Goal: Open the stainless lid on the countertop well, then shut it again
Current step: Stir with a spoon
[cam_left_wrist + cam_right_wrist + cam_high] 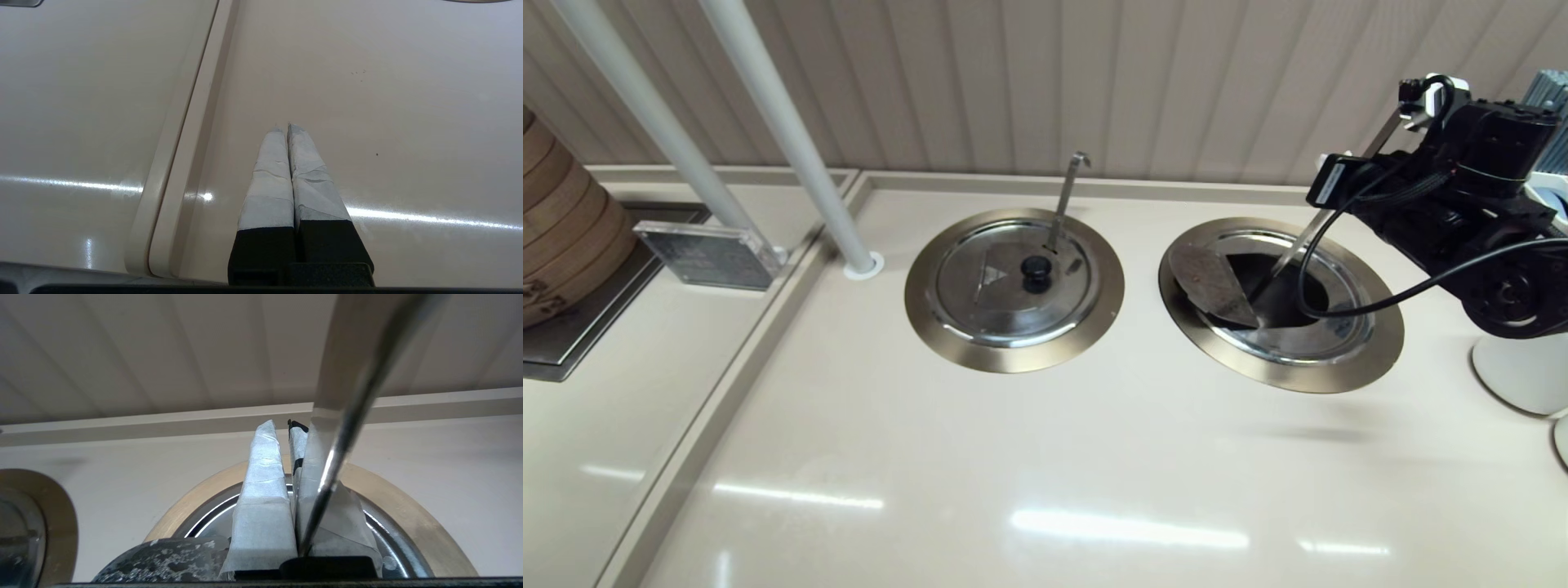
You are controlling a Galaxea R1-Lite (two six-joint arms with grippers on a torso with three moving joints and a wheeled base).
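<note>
The stainless lid [1209, 284] is off its seat. It stands tilted on the side of the countertop well [1339, 367] nearest the twin well, its dull, speckled face turned toward the head camera, and the dark opening of the well is exposed beside it. The straight ladle handle [1319, 220] rises out of that opening and leans toward the rear wall and the right arm [1445, 204]. The arm reaches in over the far right part of the well, and a black cable loops across the opening. In the right wrist view, the right gripper [282, 424] points toward the rear wall with its taped fingers [261, 490] close together, separated only by a narrow slit, and nothing is visible between them. The ladle handle [347, 428] crosses directly in front of one finger. The lid's speckled face [163, 559] lies just beside the base of the fingers; contact between the two cannot be determined. The well's bronze ring [429, 526] curves behind them. The left gripper [286, 128] is idle above bare surface [408, 122], its fingers pressed together and gripping nothing, near a raised seam [184, 155]. The twin lid [1005, 286] sits closed inside its own ring [1013, 351], its hook-tipped handle [1066, 200] projecting upward.
</note>
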